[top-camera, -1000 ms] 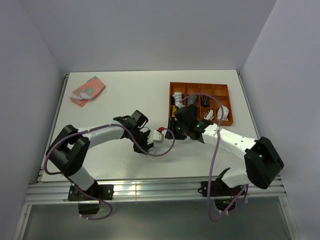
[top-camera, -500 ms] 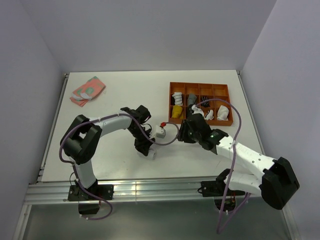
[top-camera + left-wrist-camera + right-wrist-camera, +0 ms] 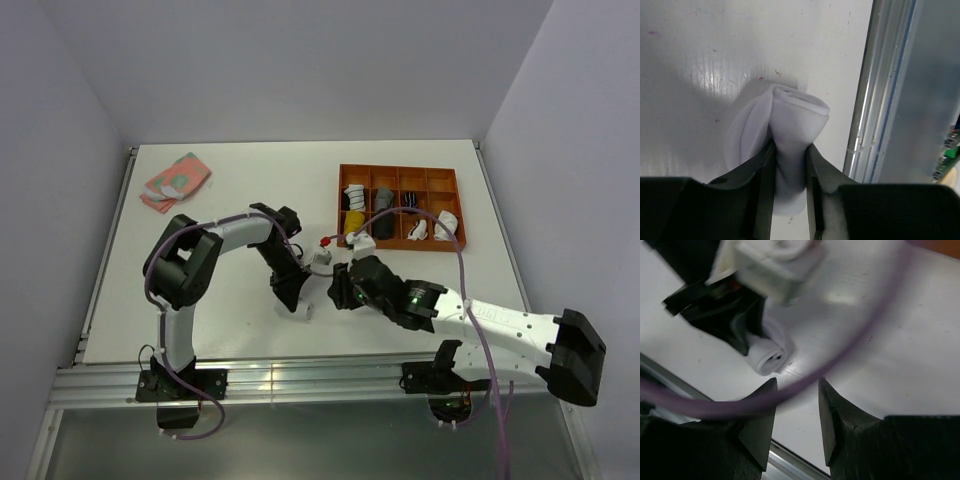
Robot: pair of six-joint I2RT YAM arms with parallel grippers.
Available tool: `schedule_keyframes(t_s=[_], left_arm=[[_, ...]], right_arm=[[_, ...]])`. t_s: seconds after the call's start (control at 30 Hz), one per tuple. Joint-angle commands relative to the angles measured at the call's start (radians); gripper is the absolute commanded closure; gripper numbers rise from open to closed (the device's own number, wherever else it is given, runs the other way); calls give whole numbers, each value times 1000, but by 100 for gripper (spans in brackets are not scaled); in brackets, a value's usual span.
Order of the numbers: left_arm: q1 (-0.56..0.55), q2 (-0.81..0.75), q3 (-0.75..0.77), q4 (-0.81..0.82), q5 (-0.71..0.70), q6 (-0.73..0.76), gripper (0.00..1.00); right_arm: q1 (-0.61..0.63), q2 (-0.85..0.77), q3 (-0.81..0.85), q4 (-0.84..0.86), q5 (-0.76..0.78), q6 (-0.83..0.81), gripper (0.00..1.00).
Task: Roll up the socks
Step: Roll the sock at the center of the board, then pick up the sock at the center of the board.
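Near the table (image 3: 700, 45) edge, left gripper (image 3: 790, 152) clamps the rolled white sock (image 3: 797, 117); right gripper (image 3: 796, 387) stands apart, empty; early release risks unrolling.

White arms (image 3: 237, 230), black joints (image 3: 185, 270), purple cables (image 3: 700, 407)

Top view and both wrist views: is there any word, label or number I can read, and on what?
No readable text in any view.
Right arm: a faint mark on its white link, too small to read.
White sock in the left gripper: plain, no print.
Orange tray: no label visible.
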Motion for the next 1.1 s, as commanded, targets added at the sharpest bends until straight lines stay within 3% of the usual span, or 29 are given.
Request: schedule_keyframes(t_s=[0.0,0.2,0.47,0.8,1.07], left_arm=[[-4,94,2,-74,-67,9,93],[13,171,59,-135,-52,32,93],[21,226,75,-185,-61,62,93],[46,269,88,-217,-57,91,93],[50,295,99,-231,-52,101,93]], right_arm=[[119,46,66,75,131,-93,54],[265,204,157,95,156,-260,52],[315,420,291,33,79,-461,46],[327,512,386,-80,-66,-547,41],[367,607,440,-106,-67,-566,36]])
